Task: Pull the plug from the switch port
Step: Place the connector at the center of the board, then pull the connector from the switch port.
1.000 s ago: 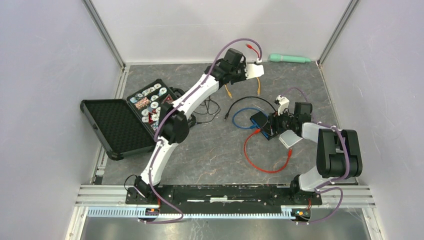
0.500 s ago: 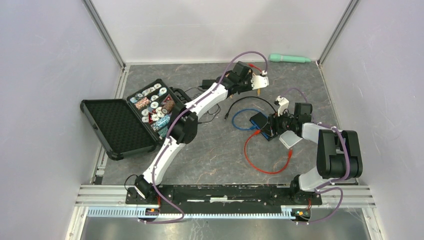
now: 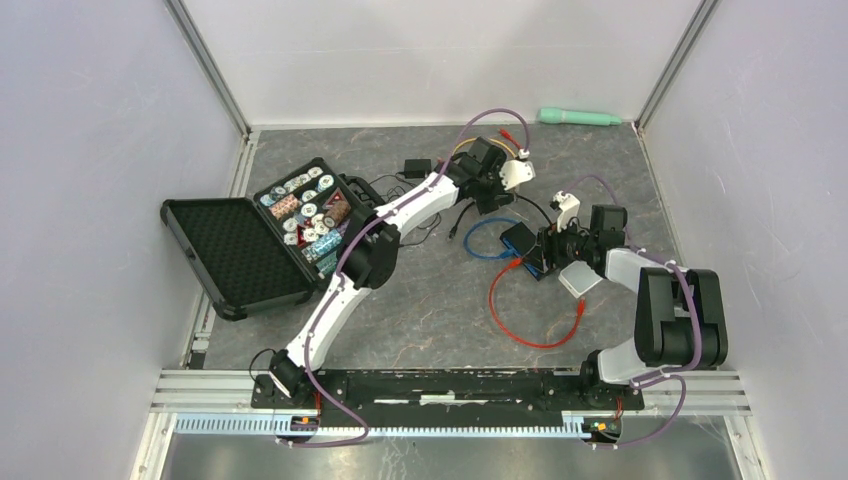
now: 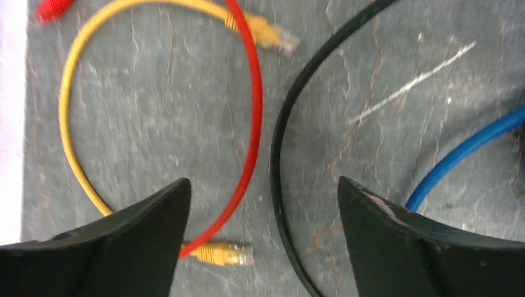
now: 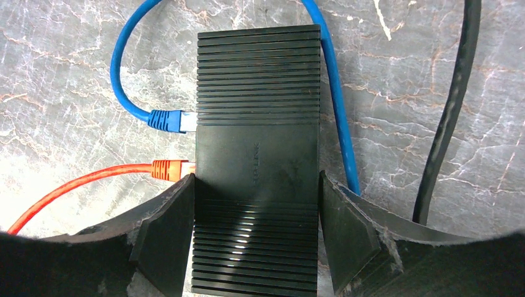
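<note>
The black switch (image 5: 257, 93) lies on the grey floor, and my right gripper (image 5: 257, 176) is shut on its near end, one finger on each side. A blue plug (image 5: 167, 119) and an orange plug (image 5: 170, 169) sit in ports on its left side. In the top view the switch (image 3: 520, 243) is right of centre with the right gripper (image 3: 540, 250) on it. My left gripper (image 4: 263, 182) hangs open low over loose cables. A yellow cable (image 4: 65, 124) lies below it, with one yellow plug (image 4: 220, 252) on the floor between the fingers, held by nothing.
A red cable (image 4: 254, 117), a black cable (image 4: 282, 142) and a blue cable (image 4: 464, 151) cross under the left gripper. An open black case (image 3: 300, 215) of small parts stands at the left. A green tube (image 3: 580, 117) lies by the back wall. The orange cable loops (image 3: 530, 335) near the right arm.
The left gripper came down and forward from the back and opened over the yellow cable, which lies on the floor. The right gripper has not moved.
</note>
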`<state>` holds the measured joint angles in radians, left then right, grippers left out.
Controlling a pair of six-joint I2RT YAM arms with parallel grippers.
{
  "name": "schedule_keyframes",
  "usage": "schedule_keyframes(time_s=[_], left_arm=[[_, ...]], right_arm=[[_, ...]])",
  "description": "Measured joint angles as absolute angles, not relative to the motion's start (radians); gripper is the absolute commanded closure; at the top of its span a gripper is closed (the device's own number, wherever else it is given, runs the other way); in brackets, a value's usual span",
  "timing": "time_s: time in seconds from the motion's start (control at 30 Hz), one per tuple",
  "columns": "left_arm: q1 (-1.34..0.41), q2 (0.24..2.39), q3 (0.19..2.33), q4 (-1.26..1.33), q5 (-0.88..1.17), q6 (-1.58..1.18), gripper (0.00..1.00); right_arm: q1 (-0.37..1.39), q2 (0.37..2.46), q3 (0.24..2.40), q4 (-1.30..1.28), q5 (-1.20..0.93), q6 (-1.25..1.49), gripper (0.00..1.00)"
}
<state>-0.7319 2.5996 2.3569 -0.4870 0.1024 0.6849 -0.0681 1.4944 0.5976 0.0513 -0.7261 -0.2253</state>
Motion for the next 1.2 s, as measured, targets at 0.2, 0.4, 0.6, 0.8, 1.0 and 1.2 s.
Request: schedule_keyframes(time_s=[0.2,0.4,0.6,0.8,1.0,1.2], left_arm=[[-0.686,2.457,2.205,-0.522,0.11,0.531,0.0],[-0.619,2.16,2.024,-0.538,0.219,0.34,0.0],[-0.534,1.935,1.839,-0.516,0.406,0.181,0.0],[-0.517,1.728,1.293,-0.268,0.647,0.01,0.02],[-0.586,1.719,1.064,-0.093,0.777,-0.181,0.05],[-0.616,1.795,1.071,0.1,0.85,-0.33,0.14]], right_arm=[[-0.068,1.475,0.598,0.051,-0.73,-0.226,0.92],[-0.068,1.473,0.598,0.051,-0.746,-0.226,0.92],[-0.044,1.467,0.596,0.012,-0.749,-0.26,0.92],[0.016,1.462,0.592,0.005,-0.748,-0.265,0.91],[0.117,1.475,0.592,0.044,-0.747,-0.254,0.91],[0.15,1.481,0.592,0.063,-0.743,-0.251,0.91]])
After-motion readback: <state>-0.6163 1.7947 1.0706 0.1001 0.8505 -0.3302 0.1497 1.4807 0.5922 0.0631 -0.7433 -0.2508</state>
